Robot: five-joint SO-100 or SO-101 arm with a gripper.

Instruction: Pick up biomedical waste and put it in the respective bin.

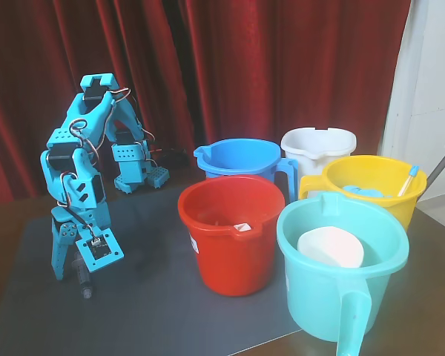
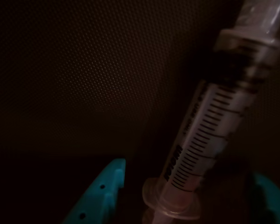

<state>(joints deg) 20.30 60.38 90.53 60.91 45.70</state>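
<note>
The biomedical waste, a clear syringe [image 2: 210, 135] with black scale marks and a dark plunger tip, lies on the dark mat. In the fixed view much of its barrel shows under the teal arm at the left. My gripper [image 1: 74, 273] is lowered onto the mat over it. In the wrist view the gripper [image 2: 191, 175] stands open with the syringe between the teal fingers [image 2: 100, 196], and a gap shows on the left side. The respective bin, the medium-blue bucket [image 1: 237, 142], stands at the back middle, well to the right of the gripper.
A red bucket [image 1: 230, 245] stands in front of the blue one. A teal bucket [image 1: 319, 304] holding a white object sits front right. A yellow bucket [image 1: 400, 204] with a dropper [image 1: 408, 180] and a white bucket [image 1: 319, 144] stand behind it. Red curtain at the back.
</note>
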